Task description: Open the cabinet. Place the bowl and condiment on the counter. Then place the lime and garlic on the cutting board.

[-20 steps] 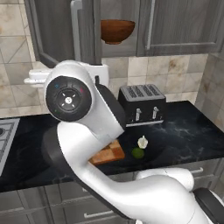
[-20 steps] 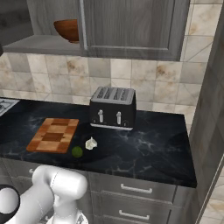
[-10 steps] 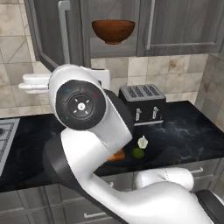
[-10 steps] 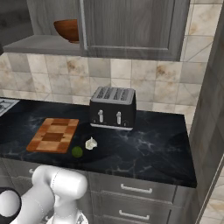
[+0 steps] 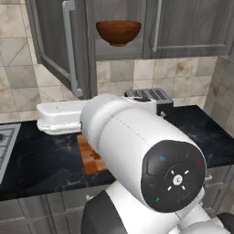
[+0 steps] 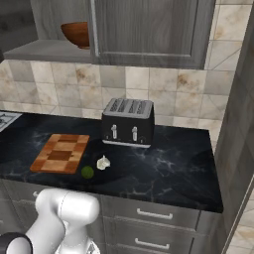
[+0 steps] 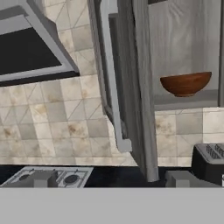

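Hand view looks along the gripper (image 7: 111, 178): its two grey finger tips (image 7: 43, 178) stand far apart at the bottom edge, so the gripper is open and holds nothing. Between and beyond the tips hangs the cabinet door (image 7: 131, 87), swung out edge-on, its long silver handle (image 7: 111, 74) running upright. Behind the door the cabinet (image 7: 183, 52) is open, and the bowl (image 7: 185, 83) sits on its bottom shelf, upright, mouth up; whether anything lies in it cannot be told. No condiment can be made out on the shelf from here. No writing or label can be read on anything.

Left base view gives the same bowl (image 5: 118, 31) in the open cabinet, with the door (image 5: 59, 41) swung out to its left and a shut door (image 5: 192, 23) to its right.

Right base view lays out the table (image 6: 168, 168) below: the board (image 6: 60, 153) lies flat, its long side running from the front edge toward the wall, with nothing on it. Just off its right front corner sit the lime (image 6: 87, 172) and the garlic (image 6: 103, 162), near each other on the black marble, the garlic's point up. A black toaster (image 6: 128, 122) stands behind them, right of the board, its slots empty. A stove (image 7: 48, 176) lies at the far left of the table, under a hood (image 7: 30, 48).
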Controlling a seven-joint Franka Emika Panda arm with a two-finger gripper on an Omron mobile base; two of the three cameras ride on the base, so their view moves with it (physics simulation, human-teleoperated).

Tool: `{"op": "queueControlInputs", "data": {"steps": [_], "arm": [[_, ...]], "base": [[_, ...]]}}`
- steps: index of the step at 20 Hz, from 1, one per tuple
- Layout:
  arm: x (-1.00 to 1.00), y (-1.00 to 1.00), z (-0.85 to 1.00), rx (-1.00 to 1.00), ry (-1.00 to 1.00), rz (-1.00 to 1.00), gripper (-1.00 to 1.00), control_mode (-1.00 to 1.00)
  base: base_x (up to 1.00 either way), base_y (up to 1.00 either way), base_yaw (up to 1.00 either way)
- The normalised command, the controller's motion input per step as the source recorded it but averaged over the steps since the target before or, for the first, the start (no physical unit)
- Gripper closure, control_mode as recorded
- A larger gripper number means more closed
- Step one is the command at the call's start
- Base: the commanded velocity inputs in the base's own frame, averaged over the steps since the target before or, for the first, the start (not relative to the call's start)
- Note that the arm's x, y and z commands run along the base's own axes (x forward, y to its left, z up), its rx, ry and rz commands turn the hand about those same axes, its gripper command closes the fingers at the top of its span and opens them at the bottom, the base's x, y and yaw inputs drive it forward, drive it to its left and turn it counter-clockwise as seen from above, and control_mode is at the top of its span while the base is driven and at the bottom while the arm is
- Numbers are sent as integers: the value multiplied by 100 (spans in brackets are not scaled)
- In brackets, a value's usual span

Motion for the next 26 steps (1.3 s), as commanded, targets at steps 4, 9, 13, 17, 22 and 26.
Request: {"op": "queueControlInputs", "data": {"steps": [4, 9, 13, 17, 22, 26], "arm": [[-10, -100, 1, 17, 0, -15, -100, -100], [0, -100, 38, 28, 0, -9, -100, -100], [3, -100, 50, 25, 4, -6, -100, -100], [3, -100, 40, 25, 8, -5, -100, -100], [13, -100, 31, 18, 16, -5, -100, -100], [25, -100, 12, 10, 17, 0, -100, -100]], "base": [[0, 0, 0], [0, 0, 0], [0, 0, 0], [0, 0, 0], [0, 0, 0], [0, 0, 0]]}}
